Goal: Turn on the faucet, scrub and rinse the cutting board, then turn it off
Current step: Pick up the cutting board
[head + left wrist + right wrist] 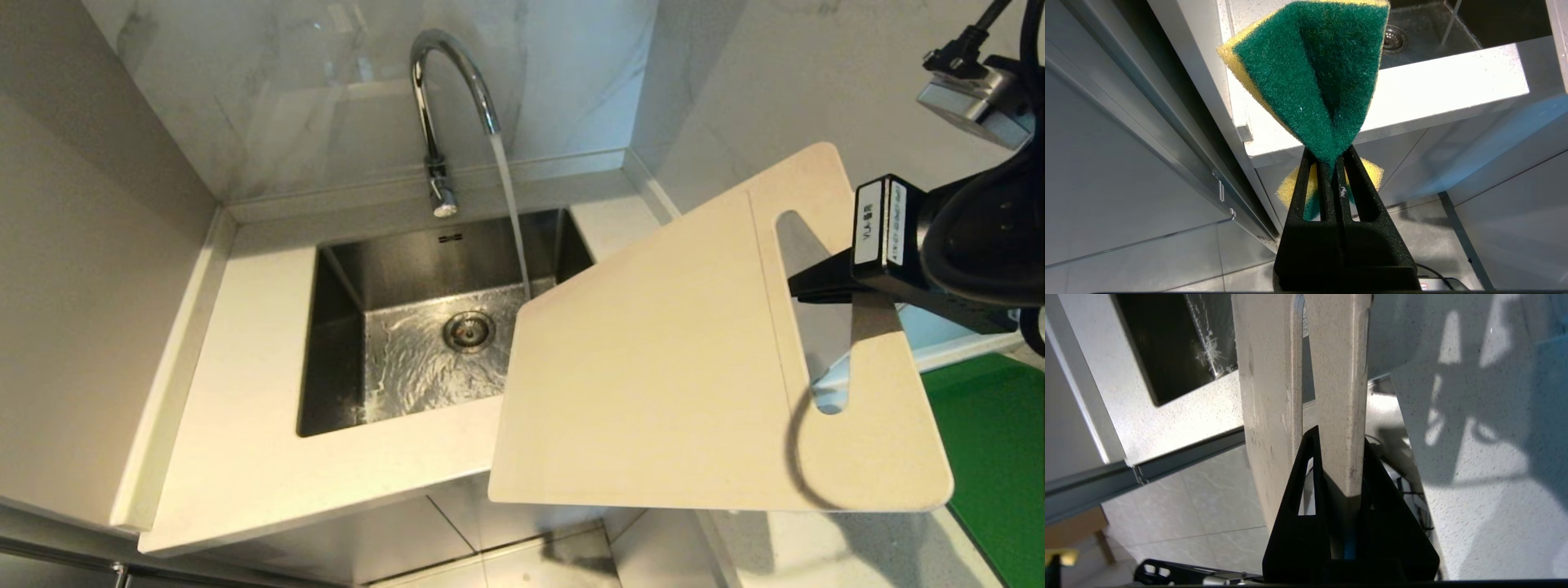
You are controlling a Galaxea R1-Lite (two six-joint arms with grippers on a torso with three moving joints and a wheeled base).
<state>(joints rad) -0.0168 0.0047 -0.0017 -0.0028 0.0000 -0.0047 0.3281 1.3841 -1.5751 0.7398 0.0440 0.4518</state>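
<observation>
The faucet (445, 106) stands at upper centre of the head view, behind the sink (343, 327), with water (510, 212) falling from its spout to the basin floor just beside the drain (469, 329). The worktop (245, 441) frames the sink on all sides; its front edge runs along the lower left of the frame, and walls close it in at the back and left. The sink's left half and the strip of worktop in front of it are open.

The board (669, 367) fills the right centre of the head view, held in the air and tilted. Its left corner overhangs the sink's right front corner, close to the stream but not visibly in it. Its lower edge juts out past the worktop front.

The right claw (824, 282) comes in from the right edge and is clamped on the strip of board beside the slot handle, one finger through the slot; the right wrist view shows the fingers (1384, 498) pinching that strip edge-on.

The left claw (1336, 171), outside the head view, is squeezed tight on a folded green-and-yellow sponge (1310, 77), above and in front of the worktop edge.
</observation>
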